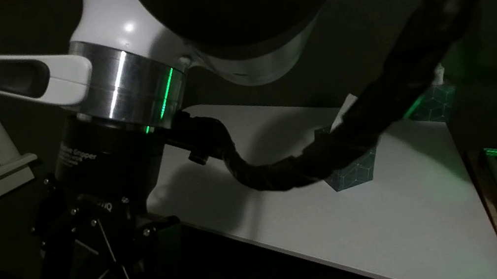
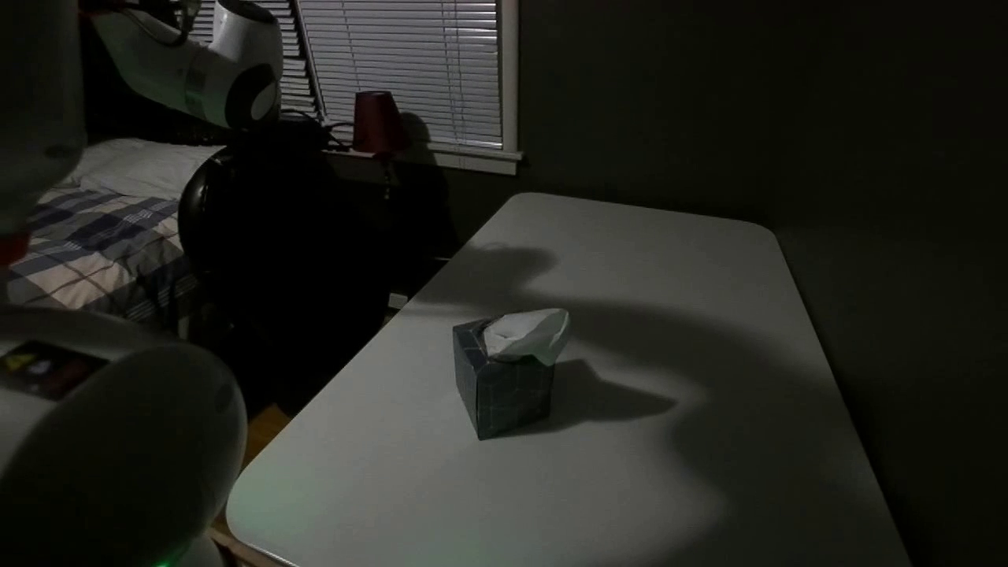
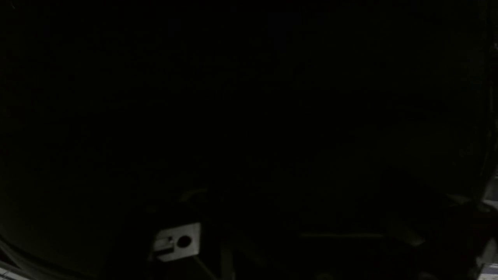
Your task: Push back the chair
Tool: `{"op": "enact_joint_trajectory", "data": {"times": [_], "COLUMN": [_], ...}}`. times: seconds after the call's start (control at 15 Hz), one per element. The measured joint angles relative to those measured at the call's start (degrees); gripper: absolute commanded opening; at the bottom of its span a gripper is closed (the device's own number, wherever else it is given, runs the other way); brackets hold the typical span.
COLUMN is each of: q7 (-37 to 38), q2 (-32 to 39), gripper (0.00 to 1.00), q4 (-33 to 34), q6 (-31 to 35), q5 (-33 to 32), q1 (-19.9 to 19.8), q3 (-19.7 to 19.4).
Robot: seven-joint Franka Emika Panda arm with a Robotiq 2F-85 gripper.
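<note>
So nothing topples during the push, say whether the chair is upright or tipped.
Upright: in an exterior view the chair stands with its rounded back higher than the white table; darkness hides its base.

Low light. White desk (image 2: 661,248), rounded corners, broad shadows across the top, faint green tint at near corner. Dark wall (image 2: 654,102) at desk's far end and along one long side. Off desk's far corner: window (image 2: 417,87), pale slatted blinds (image 2: 394,47), red-shaded lamp (image 2: 378,122) in front. Bed (image 2: 130,216) with plaid cover (image 2: 98,260) off opposite long side, well apart. Brown floor (image 2: 264,430) just beside desk.
</note>
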Motion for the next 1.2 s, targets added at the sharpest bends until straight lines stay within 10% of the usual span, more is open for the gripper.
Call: {"op": "enact_joint_trajectory", "data": {"times": [1.2], "q7": [-0.42], "q2": [16.23], "gripper": [1.0], "q4": [13.41], "q6": [6.19], "q5": [6.73], "q1": [-6.33], "q3": [18.04]}}
